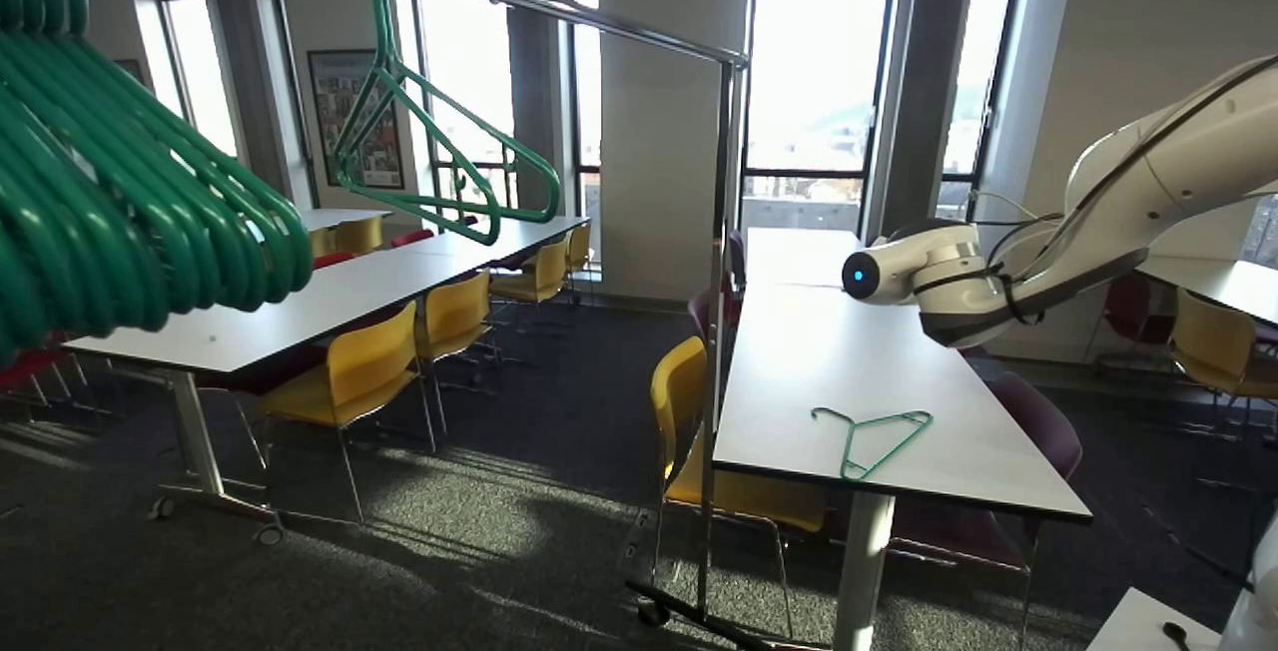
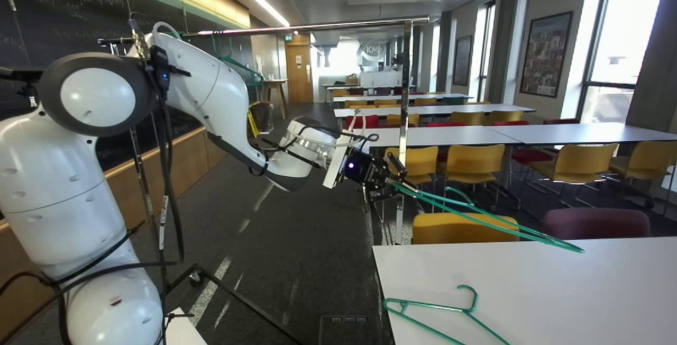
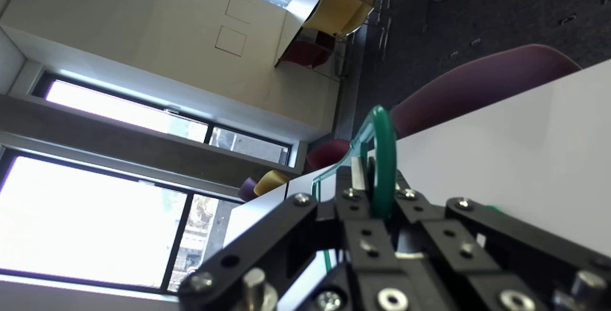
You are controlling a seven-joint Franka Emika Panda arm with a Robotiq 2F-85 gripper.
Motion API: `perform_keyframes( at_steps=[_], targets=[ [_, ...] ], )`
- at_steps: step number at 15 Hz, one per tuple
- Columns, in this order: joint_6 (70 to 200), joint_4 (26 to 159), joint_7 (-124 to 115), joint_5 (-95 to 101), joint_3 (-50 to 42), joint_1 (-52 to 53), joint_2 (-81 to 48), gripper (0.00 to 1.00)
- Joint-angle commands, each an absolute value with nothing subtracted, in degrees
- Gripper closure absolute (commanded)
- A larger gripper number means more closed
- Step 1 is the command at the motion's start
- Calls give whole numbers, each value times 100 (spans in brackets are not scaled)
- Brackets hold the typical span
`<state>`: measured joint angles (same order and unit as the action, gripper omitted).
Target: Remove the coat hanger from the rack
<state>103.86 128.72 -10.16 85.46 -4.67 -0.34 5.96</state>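
Observation:
My gripper (image 2: 404, 176) is shut on a green coat hanger (image 2: 489, 217), off the rack. The hanger stretches out from the fingers, sloping down over the near white table; I cannot tell whether its far end touches. In the wrist view the hanger (image 3: 384, 158) passes between the fingertips (image 3: 372, 177). In an exterior view the wrist hides the gripper and held hanger. The rack's grey bar (image 1: 599, 18) also shows in an exterior view (image 2: 338, 26). Several green hangers (image 1: 150, 182) hang on it at the left, with a couple more (image 1: 439, 147) apart along the bar.
Another green hanger (image 1: 884, 421) lies on the white table (image 1: 799, 351), also seen in an exterior view (image 2: 463, 310). The rack's upright pole (image 2: 405, 96) stands close to the gripper. Yellow chairs (image 1: 684, 391) and purple chairs (image 2: 596, 223) stand along the table.

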Motion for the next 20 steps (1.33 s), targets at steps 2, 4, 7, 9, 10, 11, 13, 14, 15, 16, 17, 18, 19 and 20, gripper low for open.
perform_keyframes(
  at_steps=[2, 4, 7, 9, 10, 11, 13, 14, 15, 16, 17, 18, 19, 20],
  targets=[
    [11002, 12501, -1350, 8000, -416, -89, 241, 98],
    [11296, 12501, -1449, 7615, -394, -93, 204, 98],
    [11415, 12580, -1830, 7469, -312, -68, 160, 98],
    [11232, 12624, -2241, 7836, -234, -31, 72, 98],
    [11155, 12628, -2391, 7987, -209, -21, -6, 98],
    [11067, 12634, -2502, 8129, -190, -20, -110, 98],
    [10835, 12599, -2787, 8519, -172, -19, -384, 98],
    [10728, 12560, -2906, 8658, -174, -18, -529, 98],
    [10614, 12504, -3001, 8752, -170, -12, -675, 98],
    [10554, 12451, -3047, 8785, -167, -11, -801, 98],
    [10516, 12397, -3085, 8758, -159, -13, -911, 98],
    [10505, 12334, -3102, 8694, -148, -13, -1009, 98],
    [10498, 12278, -3111, 8644, -136, -9, -1087, 98],
    [10539, 12231, -3076, 8599, -124, -11, -1147, 98]
  ],
)
